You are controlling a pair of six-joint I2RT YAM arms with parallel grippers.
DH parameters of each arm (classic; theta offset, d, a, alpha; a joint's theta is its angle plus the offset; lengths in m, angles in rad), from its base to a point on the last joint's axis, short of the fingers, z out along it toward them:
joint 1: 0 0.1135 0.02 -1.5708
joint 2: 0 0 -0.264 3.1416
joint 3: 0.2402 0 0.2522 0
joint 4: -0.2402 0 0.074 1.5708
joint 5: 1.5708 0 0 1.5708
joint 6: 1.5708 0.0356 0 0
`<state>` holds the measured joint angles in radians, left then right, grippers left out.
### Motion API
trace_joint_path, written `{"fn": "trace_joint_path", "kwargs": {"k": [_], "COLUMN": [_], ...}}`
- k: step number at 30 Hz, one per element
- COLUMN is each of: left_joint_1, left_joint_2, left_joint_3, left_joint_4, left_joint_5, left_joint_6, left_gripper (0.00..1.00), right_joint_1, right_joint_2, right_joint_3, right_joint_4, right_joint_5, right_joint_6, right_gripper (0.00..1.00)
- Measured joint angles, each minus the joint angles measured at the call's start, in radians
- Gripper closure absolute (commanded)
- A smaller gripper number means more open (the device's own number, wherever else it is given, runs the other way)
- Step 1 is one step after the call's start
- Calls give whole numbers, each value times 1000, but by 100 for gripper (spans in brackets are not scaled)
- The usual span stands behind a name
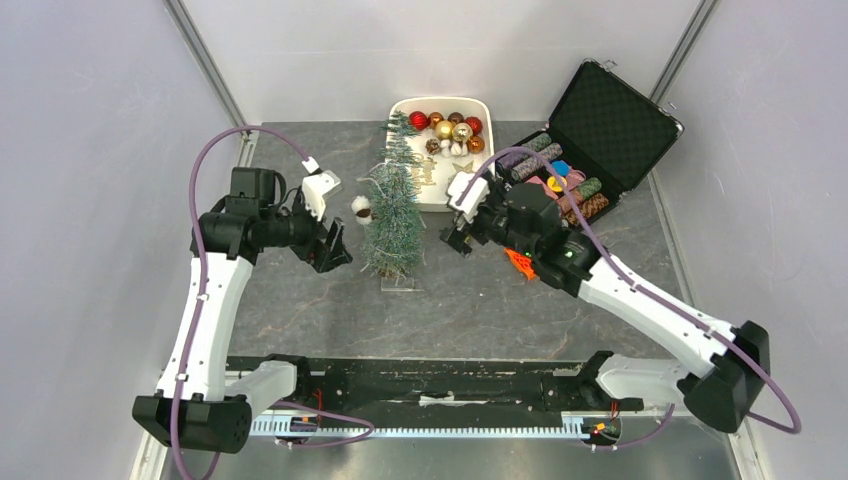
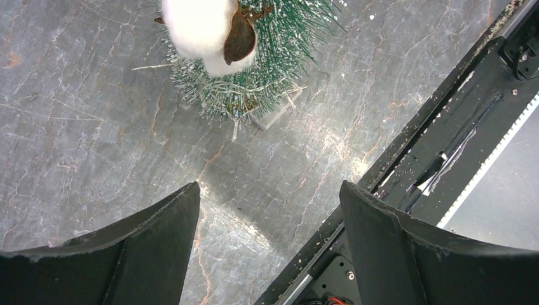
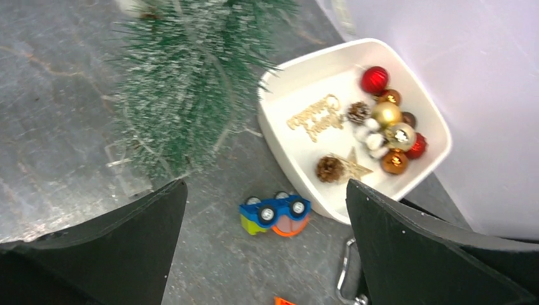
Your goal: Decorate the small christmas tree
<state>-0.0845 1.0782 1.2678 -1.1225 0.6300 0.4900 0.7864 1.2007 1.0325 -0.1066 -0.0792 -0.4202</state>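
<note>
Frosted dusty-green bristly small christmas tree (image 1: pixel 392 225) stands upright mid-table on its clear base, btwn both arms. Left gripper (image 1: pixel 335 252) jaws wide apart, empty, just left of it. Right gripper (image 1: pixel 455 240) likewise spread, empty. White fluffy cotton ornament (image 1: pixel 361 207) on tree's left side; white square tray (image 1: pixel 450 99) w/ baubles behind.

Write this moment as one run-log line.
small christmas tree upright, cotton ornament on it | left gripper open, empty, beside tree | right gripper open, empty, other side | white tray holds baubles
</note>
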Motion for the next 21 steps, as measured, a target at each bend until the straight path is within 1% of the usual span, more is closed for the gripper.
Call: {"fn": "trace_joint_path", "kwargs": {"k": [2,5,8,11,14,17,21], "left_joint_1": [0,0,3,17,43,68,86], "left_joint_2": [6,12,15,15,22,39,68], "left_joint_3": [0,0,-2,-17,-42,-65,-75], "left_joint_4": [2,10,43,85,117,146,171], "left_joint_5": [-1,-12,-36,-57,-71,-80,-82], "left_joint_6": [0,-1,-5,-14,-25,-34,-37], "left_gripper": [13,13,13,13,13,13,13], "right_joint_1": [-26,-101,-201,-279,-340,-377,-404], "right_joint_2": [-31,-38,42,184,367,549,780], "right_joint_3": [0,2,48,140,267,399,585], "right_joint_4": [-14,-13,0,37,96,148,215], "right_joint_5": [12,37,70,95,106,104,98], "right_joint_6": [4,33,88,145,210,259,332], "right_gripper": [2,1,9,16,21,23,32]}}
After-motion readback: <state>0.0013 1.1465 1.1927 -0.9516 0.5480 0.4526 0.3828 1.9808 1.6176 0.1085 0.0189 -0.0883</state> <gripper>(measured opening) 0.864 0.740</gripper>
